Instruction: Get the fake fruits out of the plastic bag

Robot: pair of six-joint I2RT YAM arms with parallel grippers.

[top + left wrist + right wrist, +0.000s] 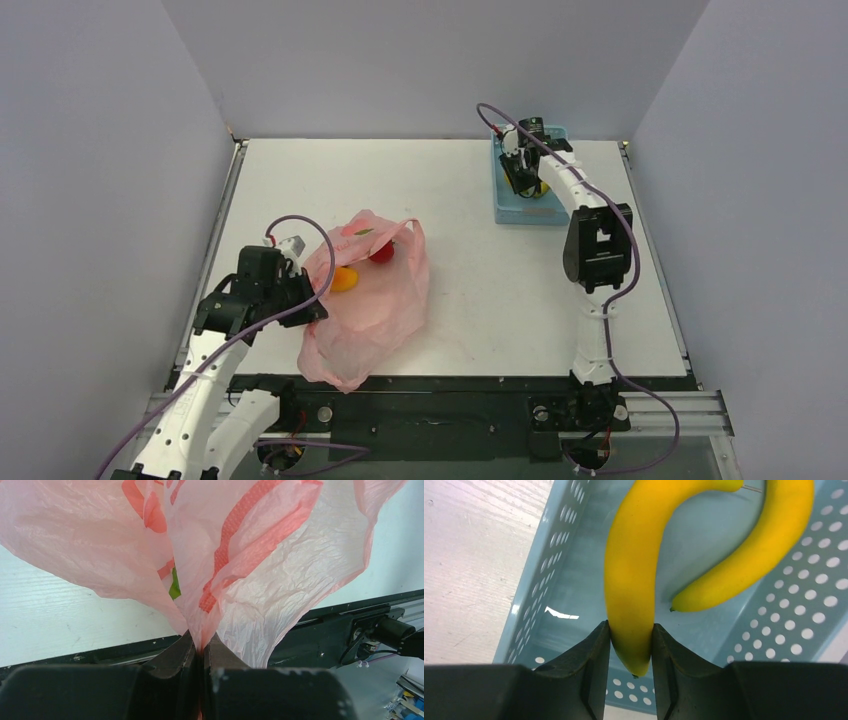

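At lower left of the overhead view, the left gripper (pixel 202 652) has its fingers pressed together on a gathered fold of the pink plastic bag (pixel 372 305), which fans upward in the wrist view. The bag lies crumpled on the white table (pixel 480 290) left of centre, with an orange-yellow fruit (pixel 343 279) and a red apple (pixel 381 253) showing at its open upper end. At upper right, the right gripper (pixel 631 642) is clamped on the lower end of a banana (pixel 631 565) within the walls of the light-blue basket (pixel 541 585). A second banana (pixel 756 555) lies just beside it in the basket.
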